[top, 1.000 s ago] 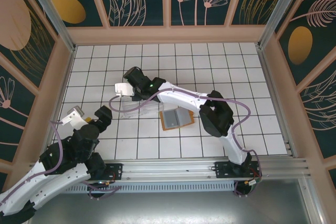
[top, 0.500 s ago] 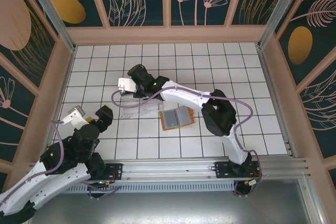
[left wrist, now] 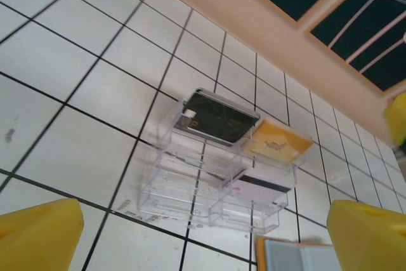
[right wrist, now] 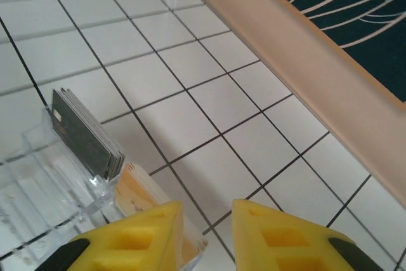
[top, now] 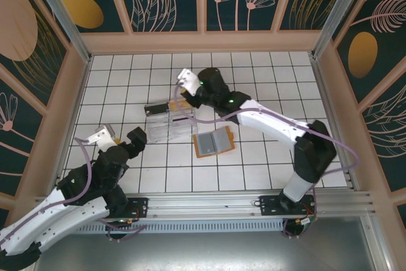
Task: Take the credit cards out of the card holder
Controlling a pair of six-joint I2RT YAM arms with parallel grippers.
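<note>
Top: holder (top: pixel 214 142) lies open just beside tray (top: pixel 166 128), with cards (top: pixel 158 108) stood in its slots to keep them apart. Right gripper (top: pixel 184 96) hangs over the tray's far end; left gripper (top: pixel 119 136) sits on the near side.
Left wrist: jaws spread wide, empty, facing the tray, probably ready for the holder.
Right wrist: fingers barely apart, nothing between.

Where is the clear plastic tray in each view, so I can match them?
Top external: clear plastic tray mid-table, left of the open card holder.
Left wrist: tray at frame centre.
Right wrist: tray in the lower left corner.
Shared landmark: the dark card stack standing in the tray.
</note>
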